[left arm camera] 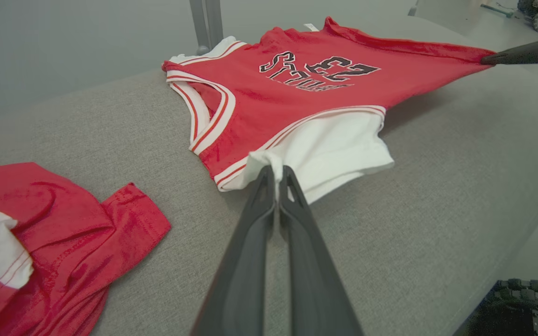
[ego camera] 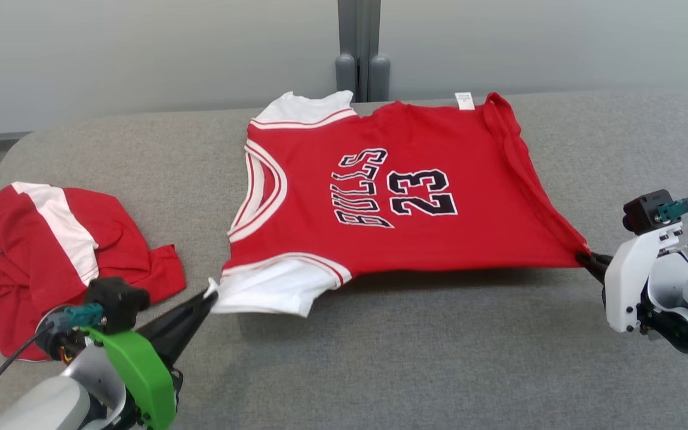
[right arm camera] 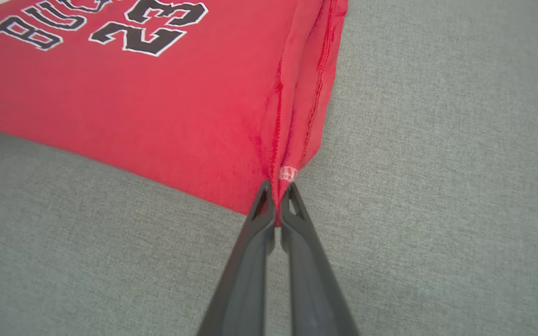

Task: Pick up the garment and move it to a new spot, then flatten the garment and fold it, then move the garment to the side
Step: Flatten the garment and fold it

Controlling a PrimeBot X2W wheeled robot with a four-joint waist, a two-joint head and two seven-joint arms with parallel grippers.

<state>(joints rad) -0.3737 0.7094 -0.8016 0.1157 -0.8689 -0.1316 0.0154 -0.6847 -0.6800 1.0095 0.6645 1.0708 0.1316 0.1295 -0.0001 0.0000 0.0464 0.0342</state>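
The garment (ego camera: 392, 197) is a red jersey with white sleeves and black "BULLS 23" lettering, stretched out over the grey table (ego camera: 439, 358), its near edge lifted and casting a shadow. My left gripper (ego camera: 211, 294) is shut on the near white sleeve (left arm camera: 325, 154); the left wrist view shows the fingertips (left arm camera: 276, 175) pinching bunched white cloth. My right gripper (ego camera: 586, 258) is shut on the red hem corner, and in the right wrist view (right arm camera: 277, 193) the cloth folds into the pinched tips. The right gripper's dark fingers (left arm camera: 521, 53) also show at the left wrist view's upper right.
A second red garment with a white stripe (ego camera: 57, 251) lies crumpled at the table's left, close to my left arm. A grey post (ego camera: 361, 54) stands behind the table's far edge. Bare grey table surface lies in front of the jersey and to its right.
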